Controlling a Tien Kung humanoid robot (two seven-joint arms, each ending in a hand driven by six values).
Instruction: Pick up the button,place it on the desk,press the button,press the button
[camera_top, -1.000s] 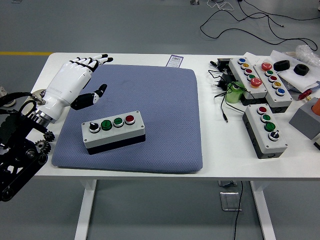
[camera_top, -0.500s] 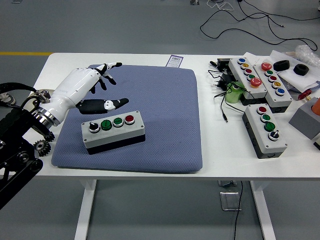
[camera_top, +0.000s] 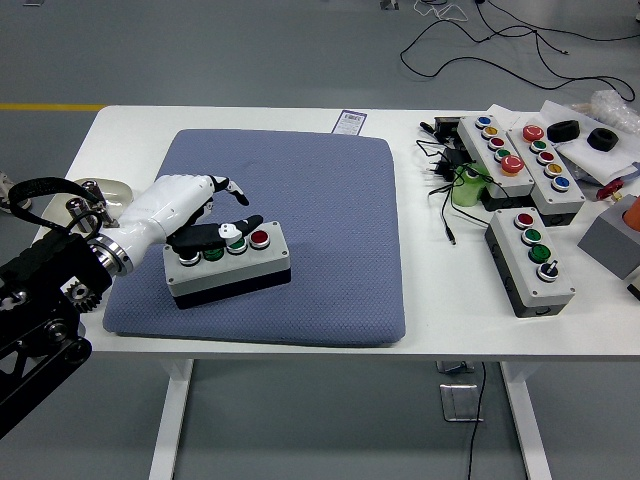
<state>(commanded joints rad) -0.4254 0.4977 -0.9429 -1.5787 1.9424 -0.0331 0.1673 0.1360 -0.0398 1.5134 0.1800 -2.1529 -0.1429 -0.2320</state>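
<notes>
One robot hand (camera_top: 195, 215), the left, reaches in from the left edge of the table (camera_top: 250, 118) and rests over the button box (camera_top: 228, 262) lying on the blue-grey mat (camera_top: 300, 200). Its fingers are loosely spread and grasp nothing; the dark thumb (camera_top: 215, 234) lies across the top of the box, its tip at the second green button, just left of the red button (camera_top: 260, 238). The other fingers point away over the mat behind the box. The box is light grey on a black base, set slightly askew near the mat's front-left part, with four controls in a row: a black selector knob at the left, two green buttons, then the red one. The hand covers part of the first green button.

Three more button boxes sit well apart on the right side of the table: a four-control box (camera_top: 531, 260) near the front and two longer ones (camera_top: 495, 152) side by side behind it, with red, green, yellow and blue caps. A tangle of black cables (camera_top: 445, 190) and a small green object (camera_top: 465, 188) lie between the mat and these boxes. A small printed card (camera_top: 349, 121) lies at the mat's far edge. The right arm is out of view.
</notes>
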